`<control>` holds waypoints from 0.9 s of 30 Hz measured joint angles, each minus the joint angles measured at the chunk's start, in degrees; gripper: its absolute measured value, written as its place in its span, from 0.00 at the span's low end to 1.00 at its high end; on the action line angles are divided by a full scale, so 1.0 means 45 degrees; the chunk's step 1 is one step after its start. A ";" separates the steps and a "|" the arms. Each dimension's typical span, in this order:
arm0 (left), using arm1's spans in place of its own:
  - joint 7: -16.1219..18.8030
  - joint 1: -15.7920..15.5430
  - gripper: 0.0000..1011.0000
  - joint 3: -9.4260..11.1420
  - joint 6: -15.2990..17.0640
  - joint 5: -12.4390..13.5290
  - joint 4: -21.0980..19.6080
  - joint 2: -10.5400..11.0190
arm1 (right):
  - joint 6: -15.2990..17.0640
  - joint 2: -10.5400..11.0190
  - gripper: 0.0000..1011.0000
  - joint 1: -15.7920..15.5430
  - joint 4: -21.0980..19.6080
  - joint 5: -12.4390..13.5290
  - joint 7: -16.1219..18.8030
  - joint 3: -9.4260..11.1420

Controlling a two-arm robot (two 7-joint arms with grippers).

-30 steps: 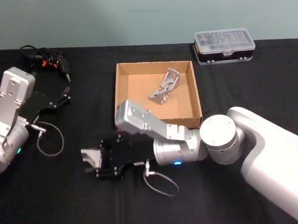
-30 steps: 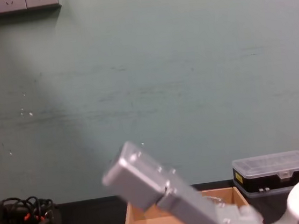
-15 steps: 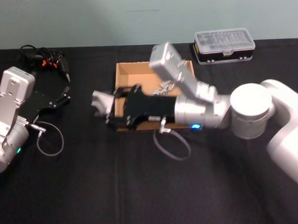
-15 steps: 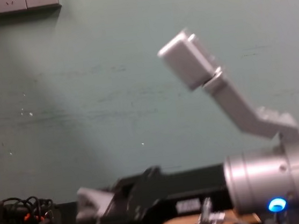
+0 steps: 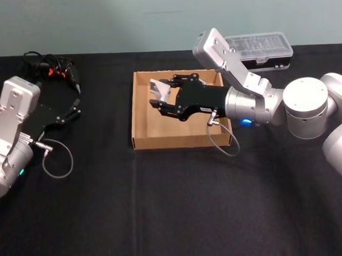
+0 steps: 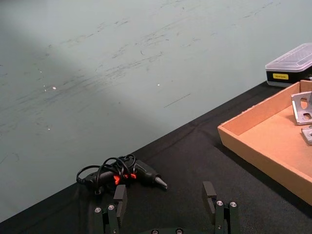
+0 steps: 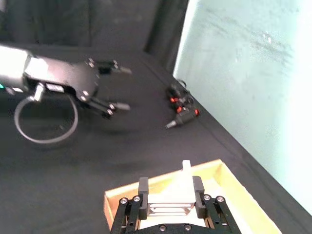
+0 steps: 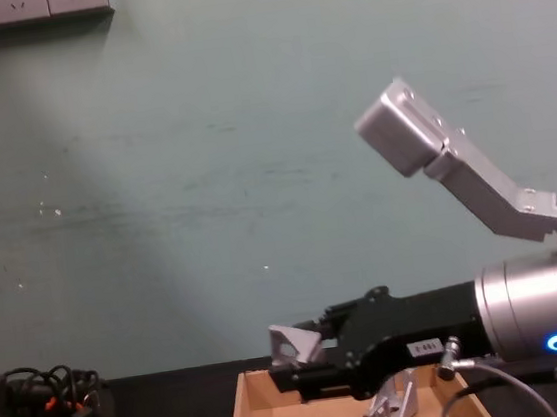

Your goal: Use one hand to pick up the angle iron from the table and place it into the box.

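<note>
The left gripper [image 5: 73,108] sat parked near the table's [image 5: 164,220] left edge, fingers spread and empty. Over the box [image 5: 137,115], the right gripper [image 5: 161,97] hung clamped on an angle iron [image 5: 160,90]. Two other brackets lay inside the box.

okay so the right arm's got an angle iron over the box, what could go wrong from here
The right claw holds an angle iron above the box, which already holds two other angle irons. Released from up there, the piece could strike those and bounce, possibly over the low wall.

The claw's cable loop hangs over the box's front wall, so pulling back might snag it and drag the box across the table.
</note>
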 joint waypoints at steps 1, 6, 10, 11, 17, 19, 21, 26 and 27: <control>0.0001 0.0000 1.00 0.0000 0.0000 -0.0001 0.0000 -0.0001 | 0.0074 -0.0030 0.53 0.0055 0.0167 -0.0120 -0.0030 0.0007; 0.0001 0.0001 1.00 0.0000 0.0000 -0.0001 -0.0001 0.0000 | 0.0290 -0.0186 0.53 0.0149 0.0615 -0.0407 -0.0090 -0.0002; 0.0001 0.0000 1.00 -0.0001 0.0000 0.0000 0.0000 -0.0001 | 0.0488 -0.0420 0.53 0.0242 0.1060 -0.0649 -0.0097 -0.0048; 0.0001 0.0000 1.00 0.0000 0.0000 0.0000 0.0000 -0.0001 | 0.0503 -0.0465 0.53 0.0267 0.1145 -0.0686 -0.0098 -0.0061; 0.0000 0.0000 1.00 -0.0001 0.0000 -0.0001 0.0000 -0.0001 | 0.0486 -0.0824 0.53 0.0537 0.1791 -0.1019 -0.0048 -0.0156; 0.0001 0.0000 1.00 0.0000 0.0000 -0.0001 0.0000 0.0000 | 0.0456 -0.0970 0.53 0.0646 0.2058 -0.1121 -0.0011 -0.0181; 0.0001 0.0000 1.00 -0.0001 0.0000 0.0000 0.0000 0.0000 | 0.0426 -0.1080 0.53 0.0730 0.2226 -0.1180 0.0018 -0.0199; 0.0001 0.0000 1.00 -0.0001 0.0000 0.0000 0.0000 -0.0001 | 0.0375 -0.1395 0.53 0.0930 0.2669 -0.1376 0.0049 -0.0253; 0.0000 0.0001 1.00 0.0001 0.0000 0.0000 0.0000 0.0000 | 0.0372 -0.1481 0.53 0.0978 0.2780 -0.1452 0.0048 -0.0274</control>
